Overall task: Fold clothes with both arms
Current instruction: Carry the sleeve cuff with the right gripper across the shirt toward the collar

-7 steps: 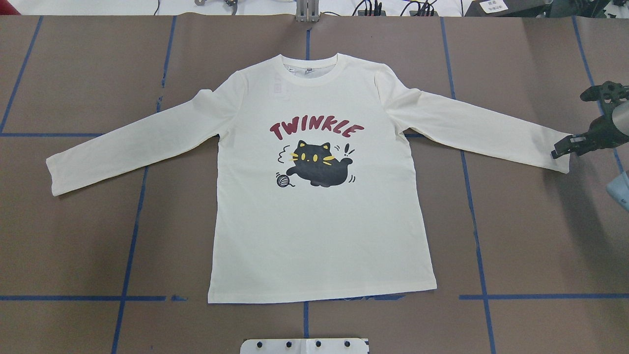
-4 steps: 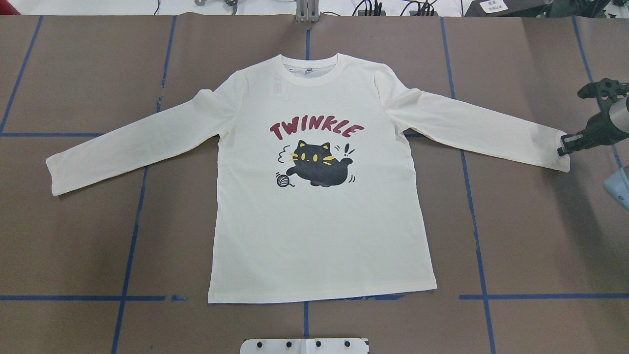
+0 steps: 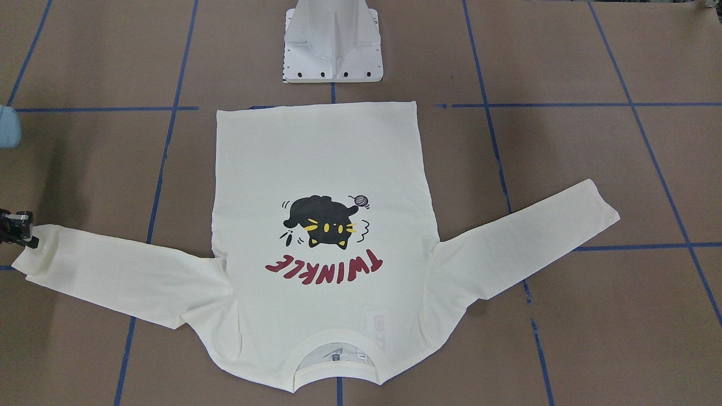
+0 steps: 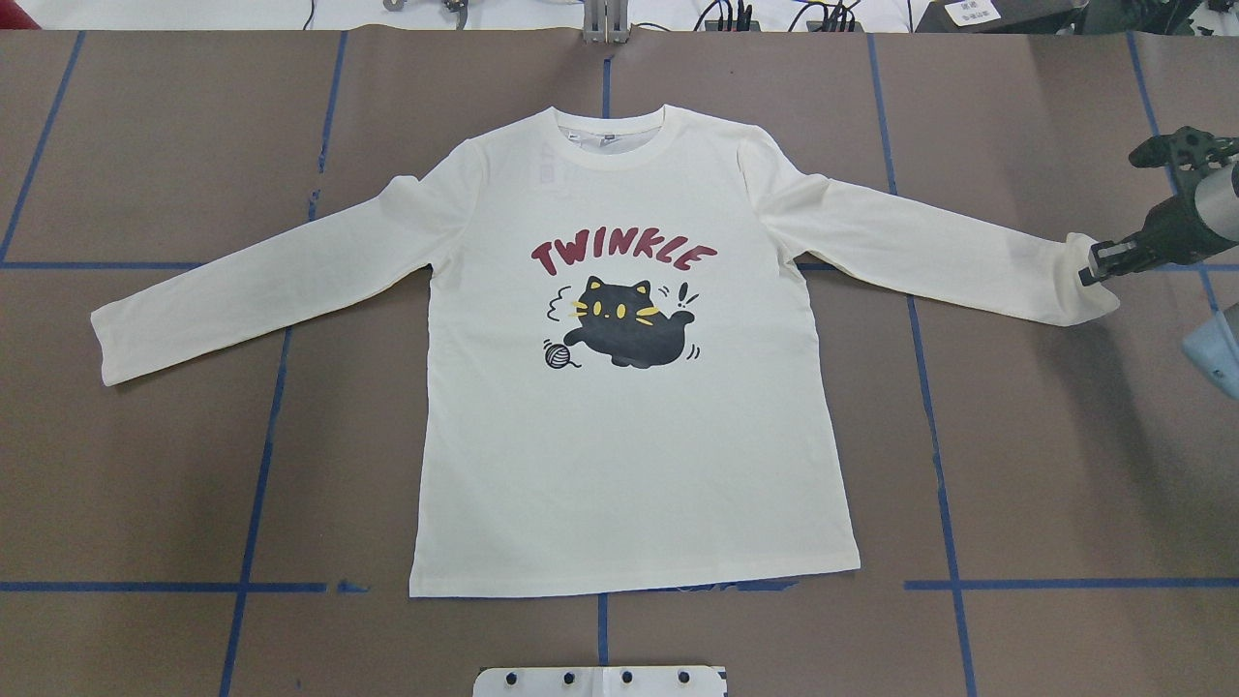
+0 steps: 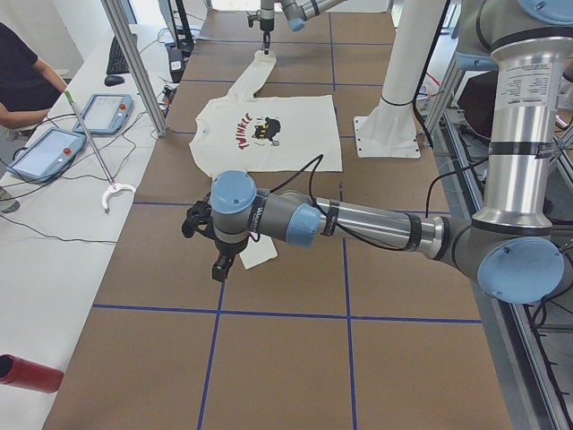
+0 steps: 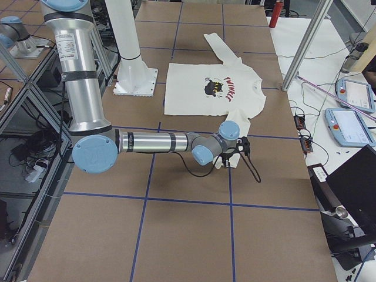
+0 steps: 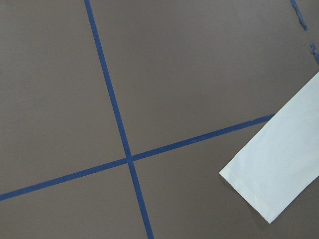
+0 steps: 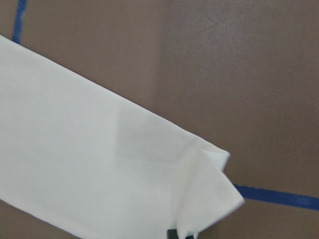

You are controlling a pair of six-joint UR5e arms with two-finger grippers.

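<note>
Brown blue-taped table (image 4: 1065,465); right pincer (image 4: 1090,274) pinches T-shirt (image 4: 629,465) cuff, left pincer (image 5: 222,265) unclear.

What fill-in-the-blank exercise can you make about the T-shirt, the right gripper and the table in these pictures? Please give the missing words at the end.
The T-shirt lies flat with its printed side facing ___.
The right gripper pinches the cuff of one ___.
The dark red word above the black cat reads ___.
The tape lines on the table are ___ in colour.
Missing words: up; sleeve; TWINKLE; blue.
</note>
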